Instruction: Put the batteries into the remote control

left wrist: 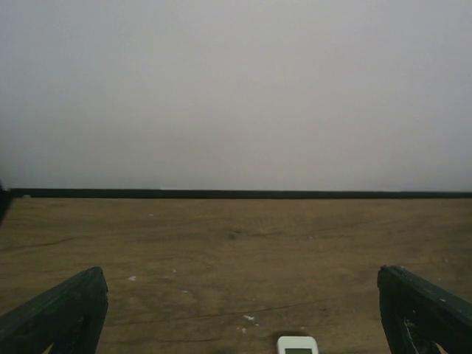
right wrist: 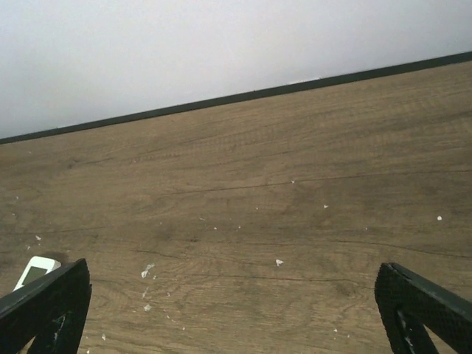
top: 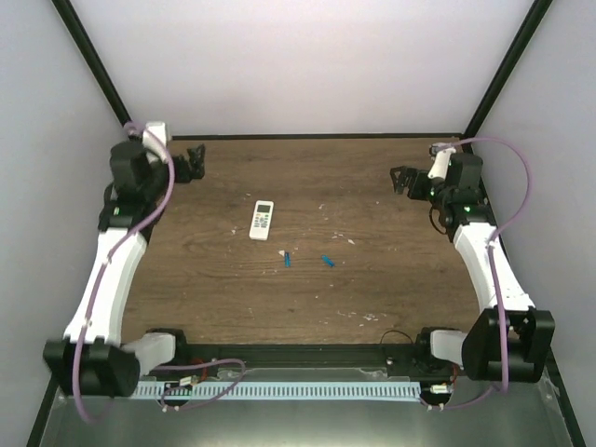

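The white remote control point(top: 263, 220) lies flat on the wooden table point(top: 372, 289), left of centre. Its end shows at the bottom of the left wrist view point(left wrist: 297, 345) and at the lower left of the right wrist view point(right wrist: 35, 271). Two small blue batteries lie apart on the wood, one point(top: 288, 260) just below the remote and one point(top: 327, 261) to its right. My left gripper point(top: 195, 164) is open and empty at the far left, well away from the remote. My right gripper point(top: 402, 180) is open and empty at the far right.
Pale whitish specks point(right wrist: 279, 262) are scattered over the wood. Grey walls stand at the back and both sides, with black posts in the corners. A white cable strip point(top: 298, 389) runs along the near edge between the arm bases.
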`<action>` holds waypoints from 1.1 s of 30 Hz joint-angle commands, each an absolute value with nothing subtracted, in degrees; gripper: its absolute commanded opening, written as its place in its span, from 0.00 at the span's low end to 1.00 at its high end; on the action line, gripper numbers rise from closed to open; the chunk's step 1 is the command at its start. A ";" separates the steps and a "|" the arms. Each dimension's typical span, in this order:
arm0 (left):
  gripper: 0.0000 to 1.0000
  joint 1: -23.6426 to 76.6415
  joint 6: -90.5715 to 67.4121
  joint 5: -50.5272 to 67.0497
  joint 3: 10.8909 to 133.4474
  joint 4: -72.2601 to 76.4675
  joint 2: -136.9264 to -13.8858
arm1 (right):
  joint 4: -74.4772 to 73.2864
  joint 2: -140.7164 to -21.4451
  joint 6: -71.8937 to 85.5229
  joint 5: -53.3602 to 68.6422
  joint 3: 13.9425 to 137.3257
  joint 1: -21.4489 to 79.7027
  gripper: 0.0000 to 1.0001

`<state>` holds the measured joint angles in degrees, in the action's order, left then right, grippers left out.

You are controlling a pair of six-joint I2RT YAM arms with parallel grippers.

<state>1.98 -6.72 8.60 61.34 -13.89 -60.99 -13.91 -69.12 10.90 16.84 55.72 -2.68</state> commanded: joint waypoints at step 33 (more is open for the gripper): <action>1.00 21.07 -2.20 4.92 97.68 -52.20 -121.17 | -29.55 -86.87 13.10 11.77 65.30 13.53 1.00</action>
